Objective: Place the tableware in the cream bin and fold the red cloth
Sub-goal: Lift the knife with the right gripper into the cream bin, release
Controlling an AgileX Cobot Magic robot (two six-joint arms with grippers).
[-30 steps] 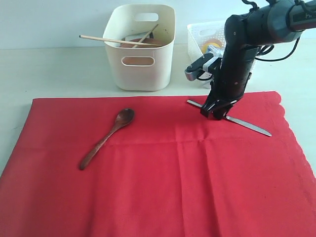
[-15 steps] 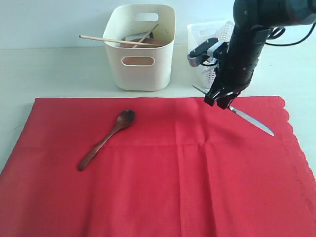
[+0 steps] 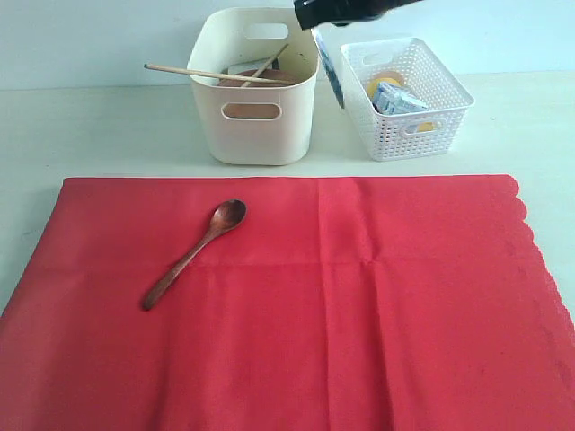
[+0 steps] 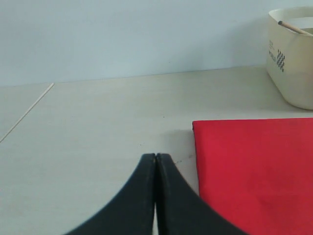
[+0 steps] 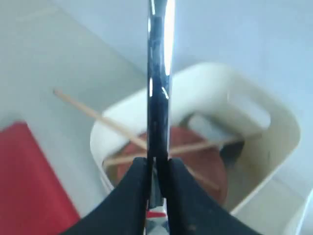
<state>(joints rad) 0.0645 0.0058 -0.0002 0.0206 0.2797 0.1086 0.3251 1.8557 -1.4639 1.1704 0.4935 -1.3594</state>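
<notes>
My right gripper (image 3: pixel 316 13) (image 5: pixel 157 161) is shut on the silver table knife (image 3: pixel 329 68) (image 5: pixel 158 73), holding it high at the right rim of the cream bin (image 3: pixel 258 85) (image 5: pixel 234 117). Inside the bin lie the wooden chopsticks (image 3: pixel 211 74) (image 5: pixel 98 117) and the round brown plate (image 5: pixel 200 166). The dark wooden spoon (image 3: pixel 195 252) rests on the left half of the red cloth (image 3: pixel 296 305) (image 4: pixel 254 171), which lies spread flat. Off the cloth's left edge, my left gripper (image 4: pixel 156 157) hangs shut and empty over bare table. Cup and bowl are hidden.
A white lattice basket (image 3: pixel 406 83) with a small carton and yellow items stands right of the cream bin. The table's thin pale edge shows in the left wrist view. The table is pale beige with a light wall behind.
My right gripper has lifted the knife off the cloth's right side and carried it up and left to the cream bin's rim. The cloth's crease near where the knife lay is still there.
</notes>
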